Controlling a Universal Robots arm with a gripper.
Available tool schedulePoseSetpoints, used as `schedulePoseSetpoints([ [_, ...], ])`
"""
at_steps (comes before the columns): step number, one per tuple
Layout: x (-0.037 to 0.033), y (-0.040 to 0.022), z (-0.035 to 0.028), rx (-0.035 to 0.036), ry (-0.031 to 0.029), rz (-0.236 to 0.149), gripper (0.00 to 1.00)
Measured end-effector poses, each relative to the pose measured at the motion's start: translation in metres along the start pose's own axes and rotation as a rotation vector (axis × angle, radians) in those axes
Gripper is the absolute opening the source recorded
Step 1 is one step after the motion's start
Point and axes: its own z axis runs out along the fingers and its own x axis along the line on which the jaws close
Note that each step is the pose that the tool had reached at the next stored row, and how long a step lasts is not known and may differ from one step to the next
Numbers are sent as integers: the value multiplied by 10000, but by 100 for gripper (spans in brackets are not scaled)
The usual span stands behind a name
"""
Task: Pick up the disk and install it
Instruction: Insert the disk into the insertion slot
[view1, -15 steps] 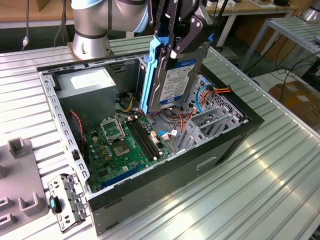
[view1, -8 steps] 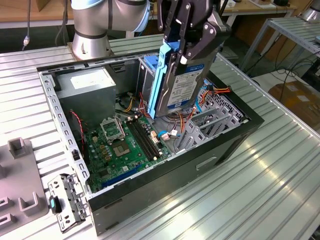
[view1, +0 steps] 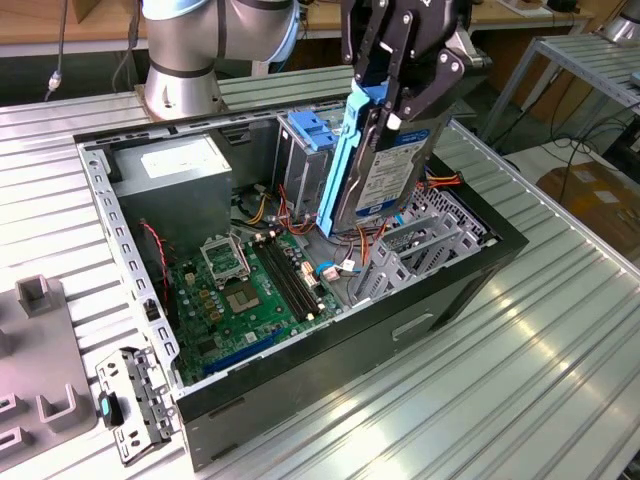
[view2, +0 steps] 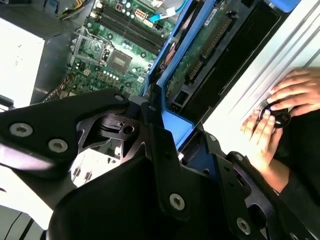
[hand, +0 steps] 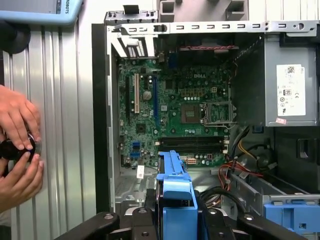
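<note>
The disk (view1: 392, 178) hangs tilted on edge, my gripper (view1: 388, 112) clamped on it, above the drive cage (view1: 420, 245) in the open computer case (view1: 400, 335). I judge it mid-carry; seating needs it squared to that cage.

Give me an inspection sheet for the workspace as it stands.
Surface: ribbed metal table, open computer case lying on it.
Job's things: the disk on edge, tilted, above the drive cage, not seated.
Clutter: grey fixture blocks and a metal bracket beside the case.
Gripper: gripper shut on the disk.
Cables: loose red, orange and yellow wires inside the case.
Surroundings: a person's hands on a black knob beside the case.
</note>
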Motion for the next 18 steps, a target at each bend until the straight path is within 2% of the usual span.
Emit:
schedulePoseSetpoints([
  [3, 48, -118, 7, 0, -1, -1, 37],
  [7, 103, -215, 17, 0, 0, 0, 37],
  [8, 111, -276, 28, 0, -3, -1, 37],
  [15, 132, -558, 78, 0, -2, -1, 37],
  [18, 134, -649, 116, -1, -1, 0, 37],
])
